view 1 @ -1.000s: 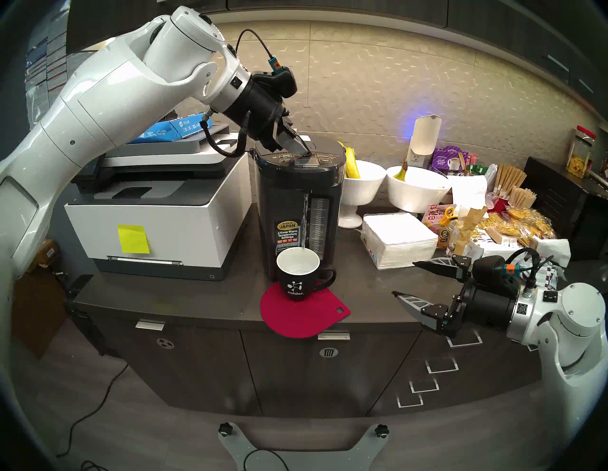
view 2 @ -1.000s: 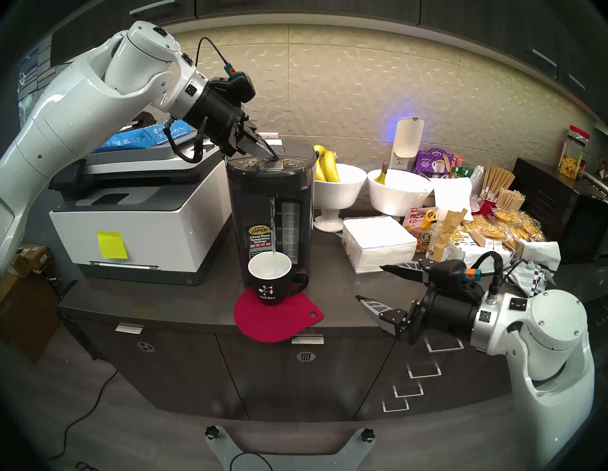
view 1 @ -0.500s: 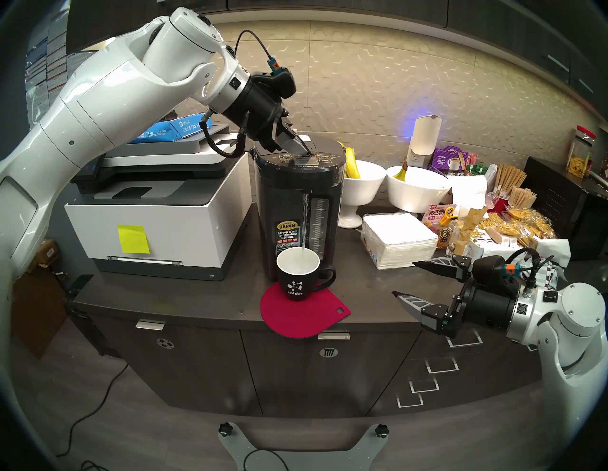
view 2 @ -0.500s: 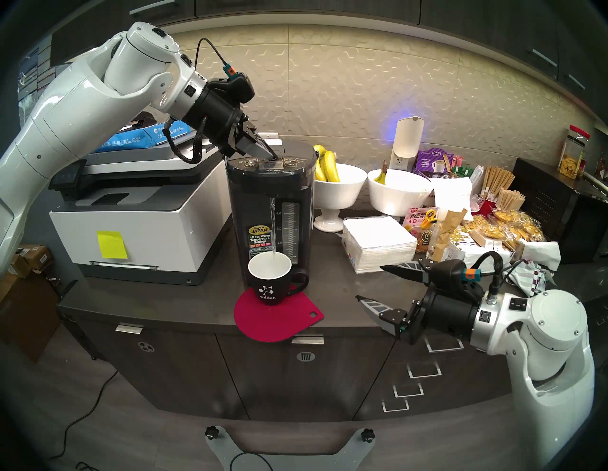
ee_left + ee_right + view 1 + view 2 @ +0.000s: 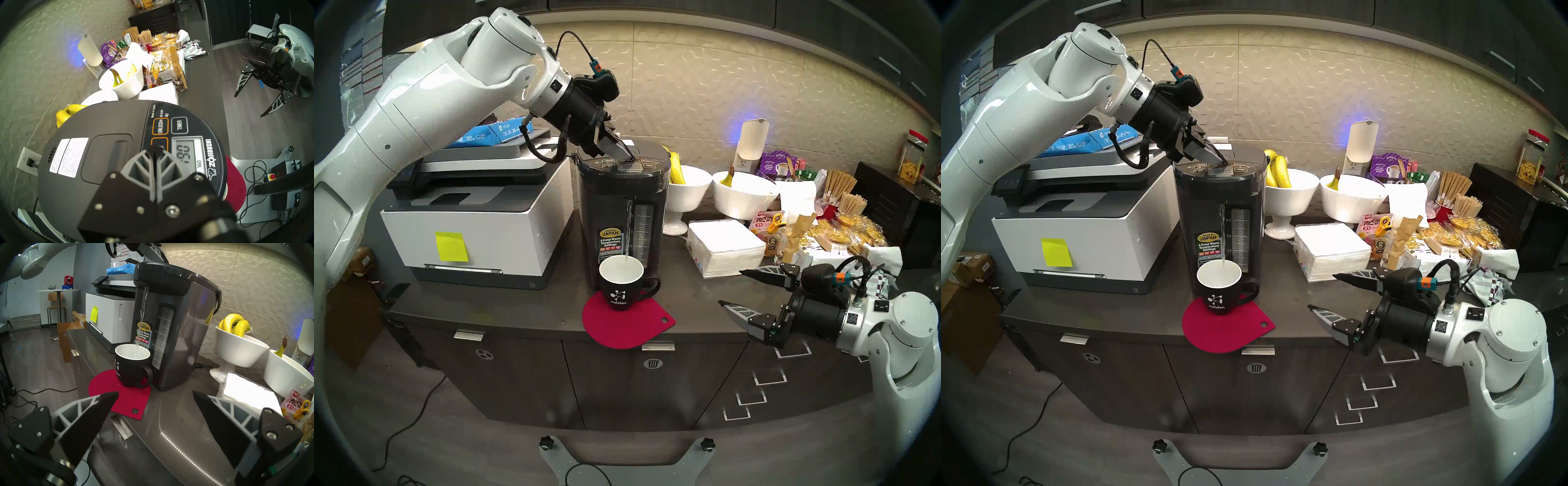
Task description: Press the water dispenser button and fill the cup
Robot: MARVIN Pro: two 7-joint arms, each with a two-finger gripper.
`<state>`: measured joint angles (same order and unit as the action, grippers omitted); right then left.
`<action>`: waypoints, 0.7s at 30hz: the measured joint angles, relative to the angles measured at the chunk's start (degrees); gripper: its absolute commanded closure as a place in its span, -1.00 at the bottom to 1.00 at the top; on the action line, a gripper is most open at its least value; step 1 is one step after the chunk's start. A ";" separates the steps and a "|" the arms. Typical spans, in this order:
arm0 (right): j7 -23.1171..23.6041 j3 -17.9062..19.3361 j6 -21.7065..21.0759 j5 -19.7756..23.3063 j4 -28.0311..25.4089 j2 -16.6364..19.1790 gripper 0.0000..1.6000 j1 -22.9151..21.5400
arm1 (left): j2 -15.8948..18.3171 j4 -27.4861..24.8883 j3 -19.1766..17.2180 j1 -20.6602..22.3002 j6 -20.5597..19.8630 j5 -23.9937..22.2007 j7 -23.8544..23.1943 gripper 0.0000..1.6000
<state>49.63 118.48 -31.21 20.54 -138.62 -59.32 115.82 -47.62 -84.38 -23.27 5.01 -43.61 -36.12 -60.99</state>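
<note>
The dark grey water dispenser [image 5: 621,190] stands on the counter beside the printer. My left gripper [image 5: 632,158] is shut, its joined tips pressing down on the button [image 5: 160,141], an orange-framed key mostly hidden under the fingertips [image 5: 149,152] next to the display. A thin stream of water [image 5: 143,310] falls from the spout into the cup [image 5: 621,288], a black mug with a white inside standing on a red mat [image 5: 629,327]. My right gripper [image 5: 729,286] hovers open and empty over the counter, to the right of the cup.
A white-and-grey printer [image 5: 477,220] sits left of the dispenser. Two white bowls with bananas [image 5: 687,190], a stack of napkins [image 5: 726,246] and several snack packets [image 5: 840,234] crowd the counter's right side. The red mat overhangs the counter's front edge.
Neither arm has moved. The left gripper stays pressed on the button and the water keeps running into the cup.
</note>
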 measured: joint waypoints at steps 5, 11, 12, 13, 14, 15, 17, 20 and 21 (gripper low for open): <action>0.00 0.00 0.00 0.00 0.00 0.00 -1.00 0.00 | 0.04 -0.01 0.01 -0.01 0.05 -0.07 0.00 1.00; 0.00 0.00 0.00 0.00 0.00 0.00 -1.00 0.00 | 0.09 -0.02 0.01 -0.03 0.13 -0.12 -0.04 1.00; 0.00 0.00 0.00 0.00 0.00 0.00 -1.00 0.00 | 0.10 -0.02 0.01 -0.03 0.15 -0.13 -0.06 1.00; 0.00 0.00 0.00 0.00 0.00 0.00 -1.00 0.00 | 0.10 -0.02 0.01 -0.04 0.17 -0.14 -0.07 1.00; 0.00 0.00 0.00 0.00 0.00 0.00 -1.00 0.00 | 0.11 -0.02 0.01 -0.04 0.20 -0.14 -0.09 1.00; 0.00 0.00 0.00 0.00 0.00 0.00 -1.00 0.00 | 0.11 -0.02 0.01 -0.04 0.23 -0.14 -0.11 1.00; 0.00 0.00 0.00 0.00 0.00 0.00 -1.00 0.00 | 0.12 0.01 0.02 -0.05 0.27 -0.14 -0.14 1.00; 0.00 0.00 0.00 0.00 0.00 0.00 -1.00 0.00 | 0.12 0.07 0.02 -0.06 0.35 -0.14 -0.20 1.00; 0.00 0.00 0.00 0.00 0.00 0.00 -1.00 0.00 | 0.12 0.12 0.02 -0.07 0.41 -0.14 -0.24 1.00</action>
<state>49.63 118.48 -31.21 20.54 -138.62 -59.32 115.82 -47.51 -84.26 -23.25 4.94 -43.21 -36.27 -61.23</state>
